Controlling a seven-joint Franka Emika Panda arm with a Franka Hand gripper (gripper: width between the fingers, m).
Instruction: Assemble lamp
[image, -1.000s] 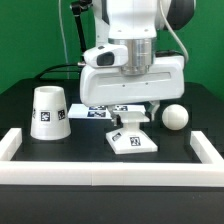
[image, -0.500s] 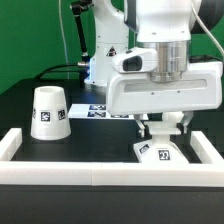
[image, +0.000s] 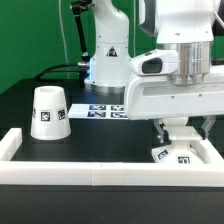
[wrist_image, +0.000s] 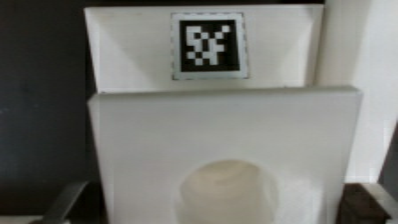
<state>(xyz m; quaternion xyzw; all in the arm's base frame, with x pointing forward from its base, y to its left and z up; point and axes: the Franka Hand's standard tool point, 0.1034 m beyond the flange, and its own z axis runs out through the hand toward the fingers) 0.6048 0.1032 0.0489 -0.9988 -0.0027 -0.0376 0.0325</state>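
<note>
The white square lamp base with black-and-white tags lies on the black table at the exterior view's right, close to the white border's corner. My gripper stands straight over it, shut on its raised middle block. In the wrist view the base fills the picture, its tag on the flat part, with my dark fingertips at its sides. The cone-shaped shade stands at the exterior view's left, far from the gripper. The ball-shaped bulb is partly hidden behind my hand.
A long white border runs along the table's front, with short arms at the exterior view's left and right. The marker board lies at the back by the arm's foot.
My gripper has moved toward the exterior view's right with the base in it. The bulb, seen before, is now partly covered by my hand. The shade has not moved.
</note>
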